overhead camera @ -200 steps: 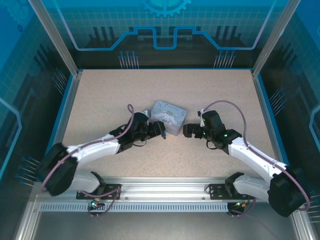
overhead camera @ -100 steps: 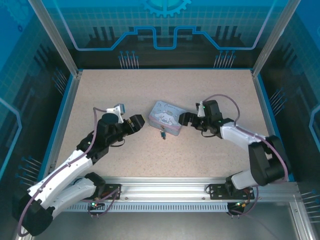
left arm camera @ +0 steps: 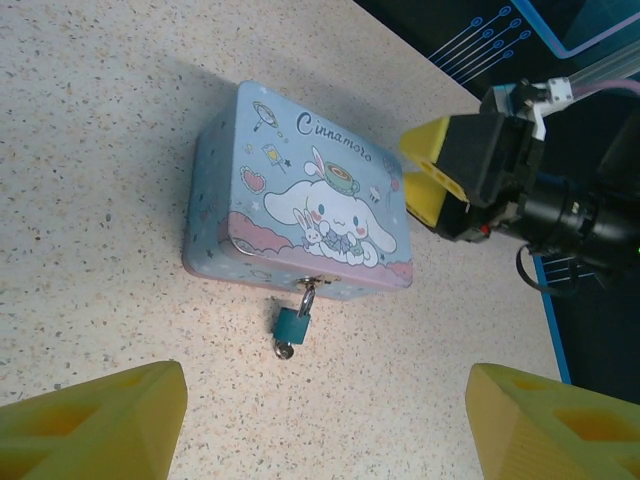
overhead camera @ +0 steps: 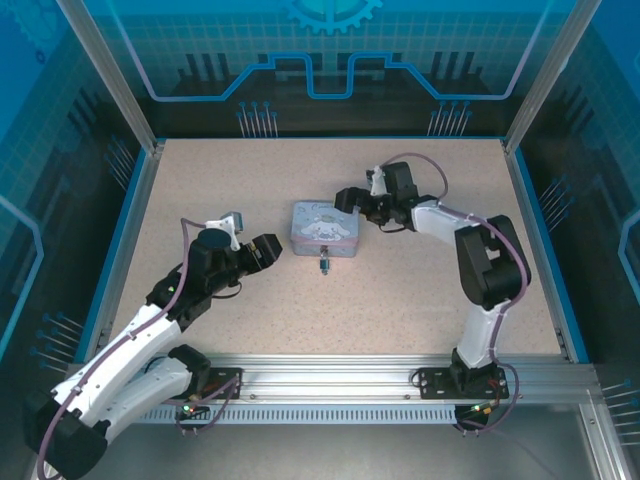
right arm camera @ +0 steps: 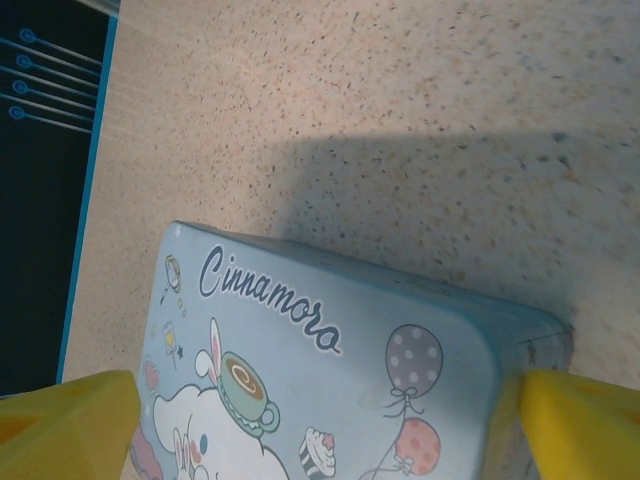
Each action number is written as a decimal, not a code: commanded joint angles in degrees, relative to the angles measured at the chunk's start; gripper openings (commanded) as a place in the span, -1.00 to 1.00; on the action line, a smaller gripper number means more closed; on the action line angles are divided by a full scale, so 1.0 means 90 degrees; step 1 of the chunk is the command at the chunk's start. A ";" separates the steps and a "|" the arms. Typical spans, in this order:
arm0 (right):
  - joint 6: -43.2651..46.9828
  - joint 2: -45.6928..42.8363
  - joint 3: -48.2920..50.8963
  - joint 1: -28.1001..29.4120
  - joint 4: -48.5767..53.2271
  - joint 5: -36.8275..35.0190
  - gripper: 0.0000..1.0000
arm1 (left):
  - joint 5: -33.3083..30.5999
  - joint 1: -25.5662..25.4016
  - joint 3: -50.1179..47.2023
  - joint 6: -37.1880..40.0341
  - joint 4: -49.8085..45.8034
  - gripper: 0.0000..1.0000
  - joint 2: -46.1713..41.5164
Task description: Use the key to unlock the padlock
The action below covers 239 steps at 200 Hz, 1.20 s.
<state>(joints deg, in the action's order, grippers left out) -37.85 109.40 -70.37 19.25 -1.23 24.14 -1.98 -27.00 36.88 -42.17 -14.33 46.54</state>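
On the surface (overhead camera: 420, 290), near its middle, the tin (overhead camera: 323, 223) lies flat. The padlock (overhead camera: 323, 265) is hung from the hasp on its near side, just beside the tin wall. What may be the key (left arm camera: 286, 351) is seen as a bright bit at the padlock's near end, as if seated in the keyhole, but it is too small for that to be told for sure. The left gripper (overhead camera: 268, 250) is held left of the tin, apart from it, its fingers (left arm camera: 110, 420) spread wide with nothing between them. The right gripper (overhead camera: 345, 200) is set at the tin's far right corner, its fingers (right arm camera: 70, 415) wide and astride the tin's end. Whether the tin is touched cannot be told.

The step in hand is judged to be a fresh approach to the lock. The tin should first be steadied by the right fingers, so that it is not pushed about. The left fingers should be narrowed, brought in low from the near side in line with the padlock, and closed on the key's head alone. The turn should be made without the lock being dragged.

Against the picture a second earlier, the tin has been squared up and shifted left. The left gripper has been drawn back from the padlock and opened wider, and the right gripper has been moved from the tin's right end to its far corner.
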 commanded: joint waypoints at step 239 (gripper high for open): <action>-0.0794 -0.3166 0.3649 0.1457 -0.1385 -0.1355 0.45 | 0.2939 0.1838 0.1383 0.0074 0.2263 0.57 0.3167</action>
<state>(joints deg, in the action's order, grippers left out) -39.35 78.24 -39.66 28.69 -4.21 15.07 20.82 -11.07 44.29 -43.33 0.25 70.04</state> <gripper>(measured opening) 0.763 0.794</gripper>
